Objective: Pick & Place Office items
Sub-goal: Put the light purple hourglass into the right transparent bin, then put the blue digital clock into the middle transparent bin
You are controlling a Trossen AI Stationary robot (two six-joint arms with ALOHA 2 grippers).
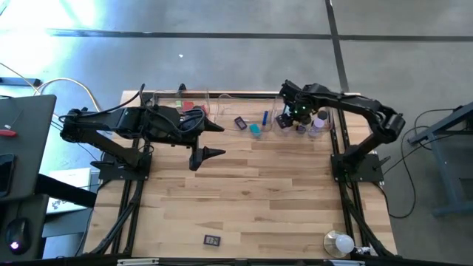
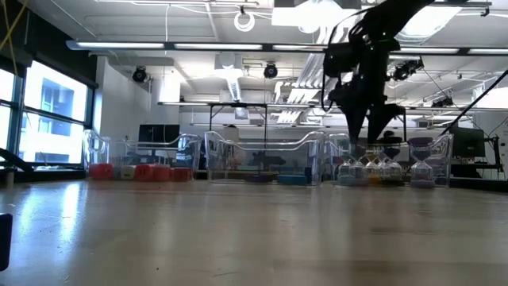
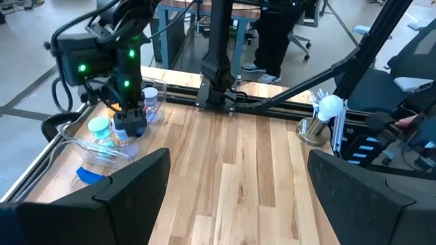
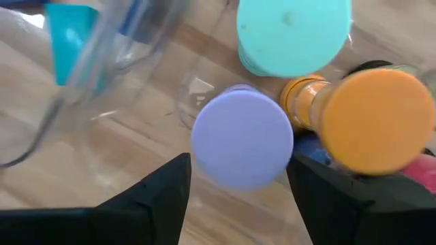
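My right gripper (image 1: 297, 118) hangs open, pointing down, over the clear tray (image 3: 71, 139) at the table's far right. In the right wrist view its fingers stand on either side of a lilac round cap (image 4: 242, 139), above it. A teal cap (image 4: 293, 34) and an orange cap (image 4: 375, 122) stand beside it. The low view shows these as hourglass-shaped pieces (image 2: 387, 168) standing upright below the gripper (image 2: 369, 135). A purple block (image 1: 240, 123), a blue stick (image 1: 264, 117) and a teal piece (image 1: 255, 129) lie in the middle. My left gripper (image 1: 214, 140) waits open, high over the left half.
Clear trays line the far edge; the left one (image 1: 185, 96) holds red blocks (image 2: 143, 171). A white bulb-like object (image 1: 341, 242) stands at the near right corner. A small dark device (image 1: 212, 239) lies near the front edge. A person's legs (image 3: 272, 34) show beyond the table.
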